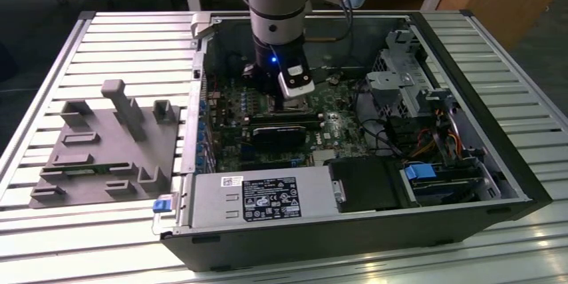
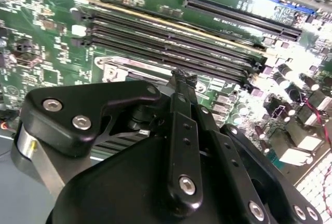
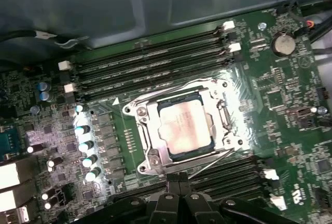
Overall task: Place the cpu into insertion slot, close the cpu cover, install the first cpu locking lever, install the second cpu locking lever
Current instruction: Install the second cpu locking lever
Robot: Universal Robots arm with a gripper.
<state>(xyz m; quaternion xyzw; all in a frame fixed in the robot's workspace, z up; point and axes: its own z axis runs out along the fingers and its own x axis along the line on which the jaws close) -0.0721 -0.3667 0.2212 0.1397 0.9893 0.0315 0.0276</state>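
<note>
Black linkages of the hand [image 3: 179, 180] are filling the near edge in both wrist views, and in the first wrist view its two fingertips [image 3: 172, 178] are pressing flat together, clamped on nothing. They are hanging just beside one edge of the insertion slot [image 3: 182, 128], not over its middle.

In that first wrist view the cpu [image 3: 184, 125] is sitting square in the slot, its silver-grey top showing through the large opening of the cpu cover [image 3: 154, 125]. That cover is lying flat around the chip, and thin bright locking levers [image 3: 218, 154] are running along the socket's sides; whether they are hooked home I cannot tell. Long memory slots [image 3: 150, 60] are crowding the socket on two opposite sides, leaving only narrow green strips of motherboard [image 3: 280, 105] between them and the frame. A row of upright capacitors [image 3: 85, 143] is standing near a third side.

In the exterior view the arm [image 1: 277, 4] is reaching straight down into the open computer case [image 1: 497, 157], with the hand [image 1: 286, 103] low over the board. Case walls are closing in around it: a drive cage [image 1: 400, 78] toward the exterior view's right and a grey power supply [image 1: 257, 197] along the near side. A black part [image 1: 279, 136] is sitting just beside the hand. Open room is lying mostly straight above. On the slatted bench [image 1: 124, 38], a grey fixture tray [image 1: 106, 144] is resting right beside the case, toward the exterior view's left.
</note>
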